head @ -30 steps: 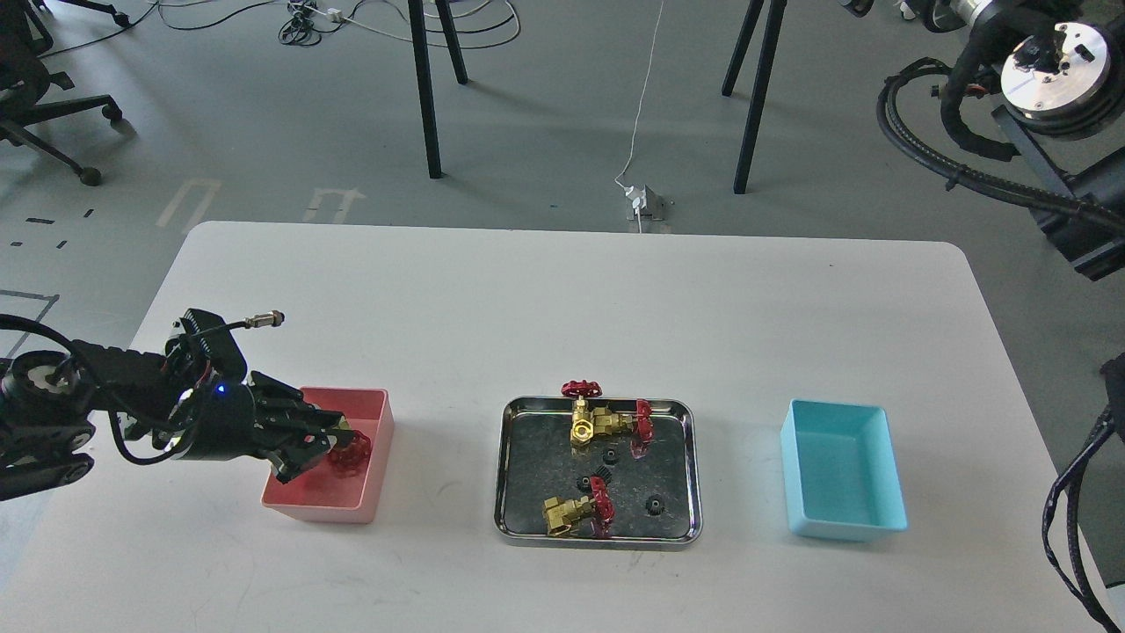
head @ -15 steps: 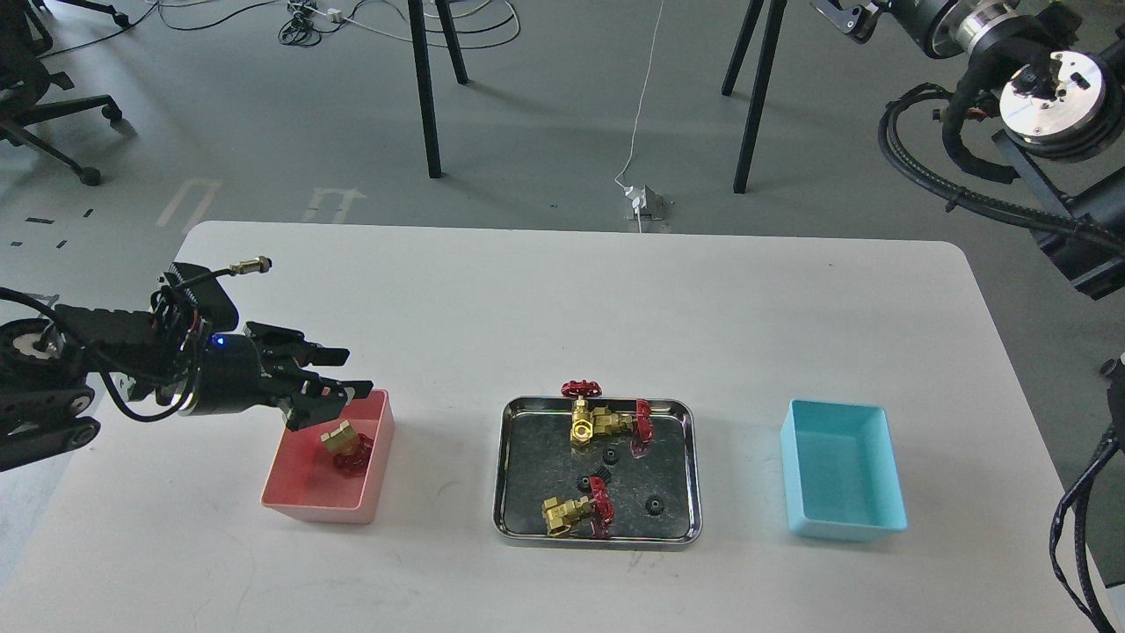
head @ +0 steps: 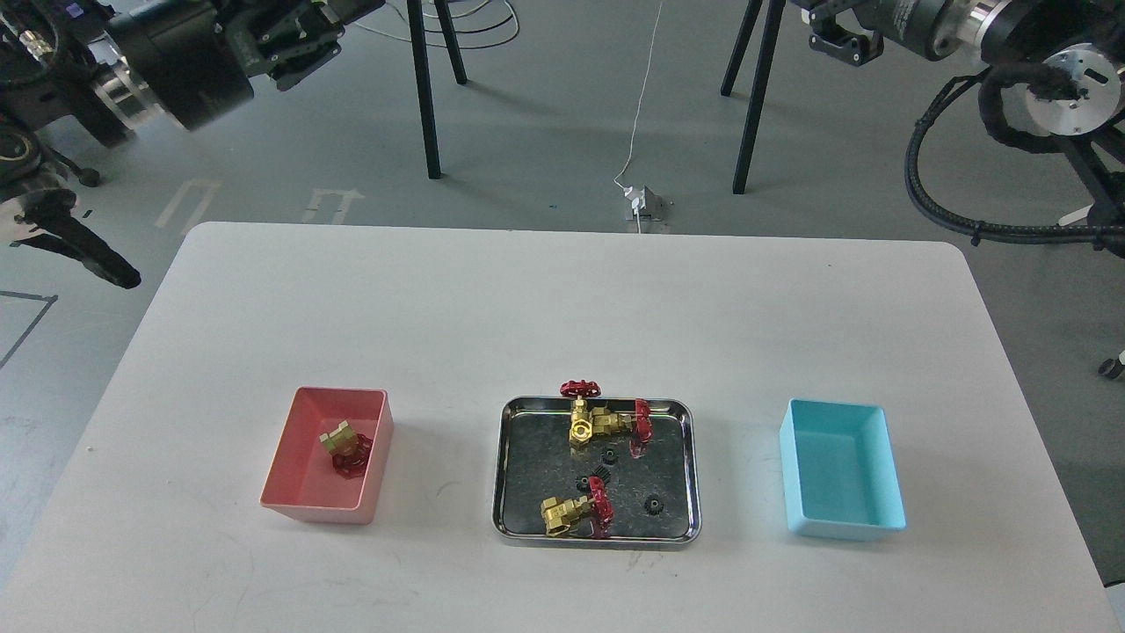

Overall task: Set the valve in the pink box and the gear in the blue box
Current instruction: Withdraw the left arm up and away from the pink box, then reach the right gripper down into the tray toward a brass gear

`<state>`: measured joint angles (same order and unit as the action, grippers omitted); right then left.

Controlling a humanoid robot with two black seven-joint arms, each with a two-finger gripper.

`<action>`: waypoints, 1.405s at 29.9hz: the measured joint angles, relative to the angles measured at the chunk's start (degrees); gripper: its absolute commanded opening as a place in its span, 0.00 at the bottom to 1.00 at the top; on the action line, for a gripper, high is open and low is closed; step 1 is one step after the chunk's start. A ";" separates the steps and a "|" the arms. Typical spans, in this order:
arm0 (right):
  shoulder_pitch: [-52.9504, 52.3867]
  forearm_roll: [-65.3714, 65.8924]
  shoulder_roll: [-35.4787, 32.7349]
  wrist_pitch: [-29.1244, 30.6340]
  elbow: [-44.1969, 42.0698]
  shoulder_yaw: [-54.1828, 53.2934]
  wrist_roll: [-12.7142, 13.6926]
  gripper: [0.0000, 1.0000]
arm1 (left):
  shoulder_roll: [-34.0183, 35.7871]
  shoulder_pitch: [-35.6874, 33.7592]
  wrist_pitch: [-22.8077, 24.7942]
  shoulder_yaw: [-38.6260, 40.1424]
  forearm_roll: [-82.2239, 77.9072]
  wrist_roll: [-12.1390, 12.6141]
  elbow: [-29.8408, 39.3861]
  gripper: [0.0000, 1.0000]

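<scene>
The pink box [head: 303, 508] stands at the front left of the table with one brass valve [head: 344, 447] lying in it, red handwheel down. The blue box [head: 845, 527] stands at the front right and looks empty. Between them a steel tray [head: 598, 534] holds three more valves [head: 576, 512] and four tiny black gears [head: 653, 504]. My left gripper [head: 330, 31] is raised high at the top left, far above the table, open and empty. My right gripper [head: 839, 40] is high at the top right, dark and cut off by the frame edge.
The white table [head: 562, 308] has rounded corners. Black stand legs [head: 426, 97] and a floor socket [head: 640, 204] lie beyond its far edge. Thick cables [head: 949, 220] hang at the right.
My left gripper let go of the valve in the pink box, then rose up and away to the top left. The right arm swung further into view at the top right.
</scene>
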<state>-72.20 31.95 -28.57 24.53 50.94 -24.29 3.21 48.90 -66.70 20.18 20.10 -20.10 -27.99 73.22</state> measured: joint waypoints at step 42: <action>-5.61 43.71 20.95 3.46 22.53 54.92 -0.40 0.47 | -16.40 7.99 -0.50 8.02 7.52 -0.01 -1.93 0.65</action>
<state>-77.81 75.67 -7.62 27.99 73.47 30.63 2.81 32.49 -58.71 19.68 28.13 -12.57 -28.00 71.28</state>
